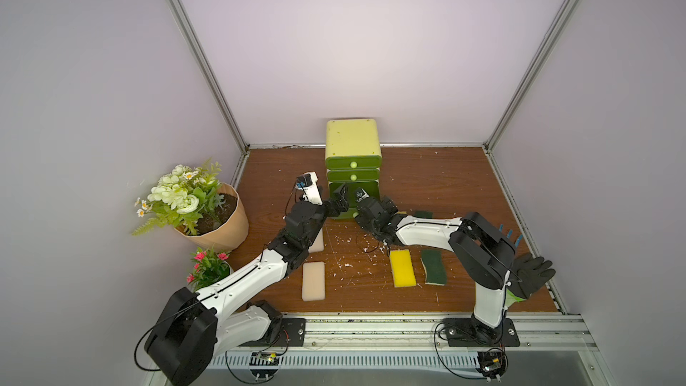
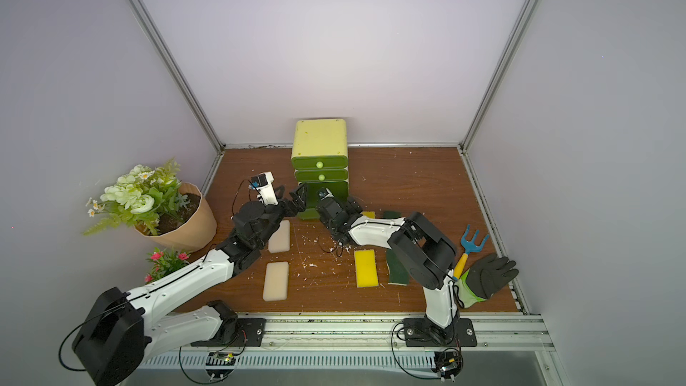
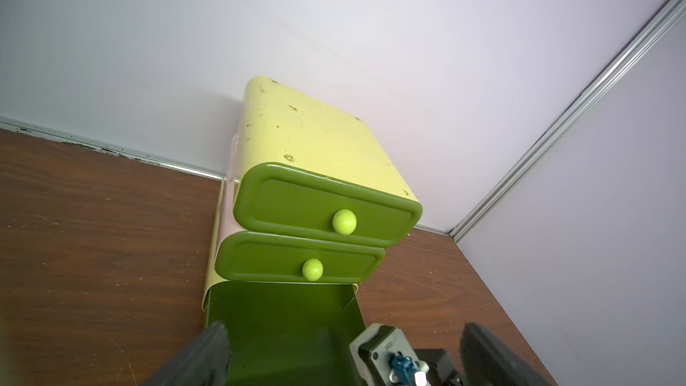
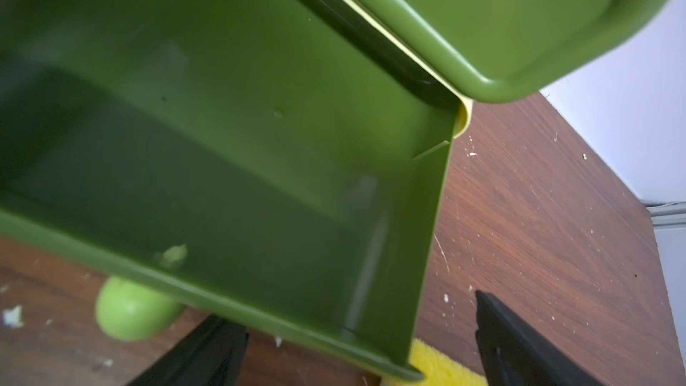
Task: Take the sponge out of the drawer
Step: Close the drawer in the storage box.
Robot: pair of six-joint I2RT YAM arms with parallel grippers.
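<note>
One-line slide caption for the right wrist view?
Open bottom drawer shows no sponge inside; yellow sponge lies outside by its front corner.

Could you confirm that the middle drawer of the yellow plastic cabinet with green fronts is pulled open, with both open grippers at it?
Not quite: the left wrist view shows the bottom green drawer of the yellow plastic cabinet pulled open; the middle drawer is shut. The open left gripper and right gripper are at it.
</note>
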